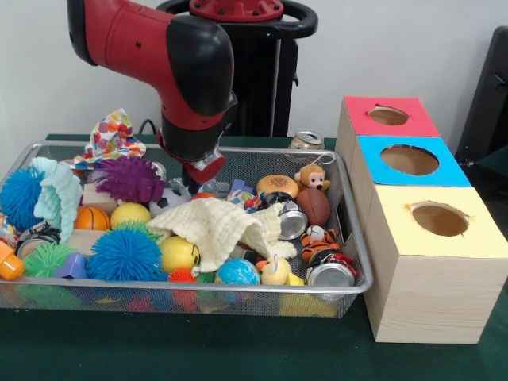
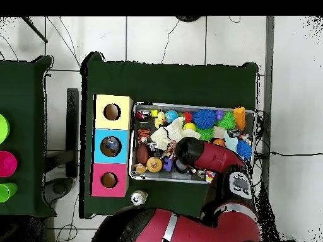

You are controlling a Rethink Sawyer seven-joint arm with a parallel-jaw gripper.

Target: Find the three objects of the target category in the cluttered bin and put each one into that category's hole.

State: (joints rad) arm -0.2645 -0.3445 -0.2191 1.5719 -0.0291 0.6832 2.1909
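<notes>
No writing or brand can be read on anything here; the cans' (image 1: 331,274) labels are too small to make out.

Nearest in the front view, the bin (image 1: 198,292) sits on the green table (image 1: 182,349), packed with toys: blue spiky balls (image 1: 125,255), a yellow smiley ball (image 1: 179,254), a tiger figure (image 1: 321,242) and a cream cloth (image 1: 218,225) draped across the middle. Just right of it stand three wooden boxes with holes in their tops, yellow (image 1: 439,220) closest, then blue (image 1: 409,160), then red (image 1: 388,116).

Further back lie a burger toy (image 1: 277,186), a monkey (image 1: 313,178) and a purple spiky ball (image 1: 128,179). A lone can (image 1: 305,141) stands on the table behind the bin.

The arm (image 1: 186,71) reaches down into the bin's rear middle; the gripper (image 1: 204,179) can be seen among the toys, but whether it is parted or closed cannot be told.

Overhead, the arm (image 2: 202,154) covers that part of the bin (image 2: 254,135), hiding the gripper's fingers. Only this view shows a second table at left with green (image 2: 3,128) and pink (image 2: 6,163) cups, cut off by the edge.
</notes>
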